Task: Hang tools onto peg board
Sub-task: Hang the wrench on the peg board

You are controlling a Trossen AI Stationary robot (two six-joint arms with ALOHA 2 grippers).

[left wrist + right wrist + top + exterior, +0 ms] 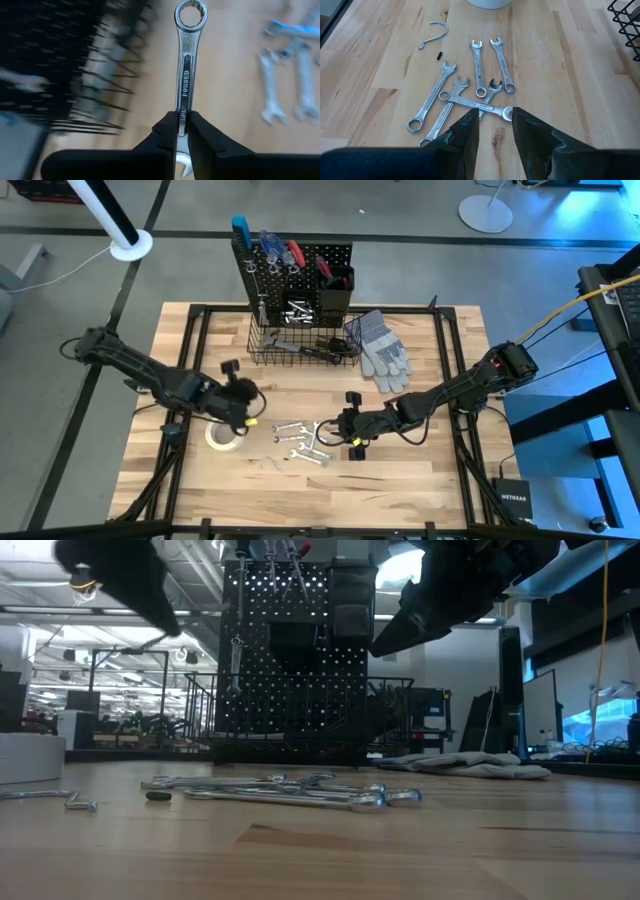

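My left gripper (183,131) is shut on a silver combination wrench (186,65) above the table's left half, near a white tape roll (224,436). Several more silver wrenches (470,95) lie in a loose pile on the wood at the table's middle. My right gripper (495,117) hovers open just above the pile, nothing between its fingers. The black peg board (295,275) stands at the far edge with tools on its hooks and a wire basket (305,340) at its base. My left gripper pinches the wrench's shank (183,112) between its two fingers, close to the open-jaw end (182,169). The wrench runs along the fingers and sticks out ahead of them, with the ring end (190,14) farthest away. It is lifted clear of the table.
Grey work gloves (380,345) lie right of the basket. A loose silver hook (435,32) and a small black bit (439,55) rest beside the wrench pile. Bare wood lies toward the table's near edge (320,500).
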